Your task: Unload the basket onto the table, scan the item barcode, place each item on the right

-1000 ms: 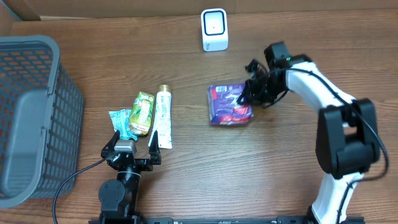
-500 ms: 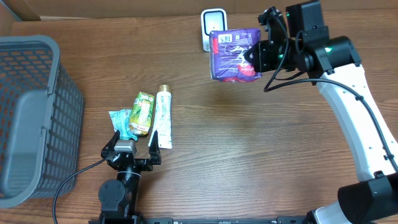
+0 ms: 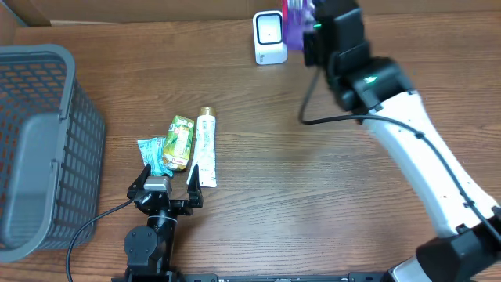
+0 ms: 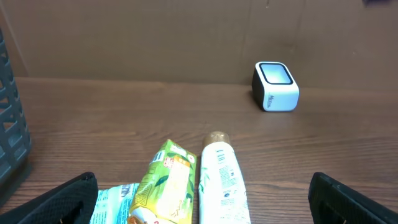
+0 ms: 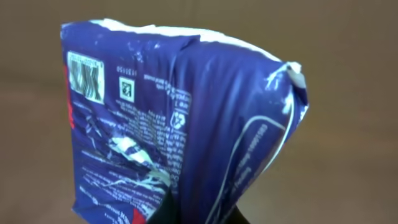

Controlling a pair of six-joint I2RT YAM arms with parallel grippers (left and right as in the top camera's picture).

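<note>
**Wood-grain table: purple pack up beside the scanner**

Brown tabletop, far edge, and the right gripper (image 5: 198, 214) is clamped tight on the bottom of the purple packet (image 5: 180, 124), holding it clear of the table. From overhead it peeks out just right of the white scanner (image 3: 270, 37), mostly hidden under the arm. Its barcode (image 5: 85, 76) shows on the upper left corner in the wrist view. Near side: the left gripper (image 3: 167, 180) rests with fingers spread wide, holding nothing, just short of a green carton (image 3: 180, 142), a white bottle (image 3: 206, 147) and a teal sachet (image 3: 151, 153). A grey basket (image 3: 70, 59) sits far left.

Crinkled purple packet (image 5: 186, 124) upright, barcode (image 5: 85, 76) upper left, gripper (image 5: 198, 215) pinching bottom edge.
</note>
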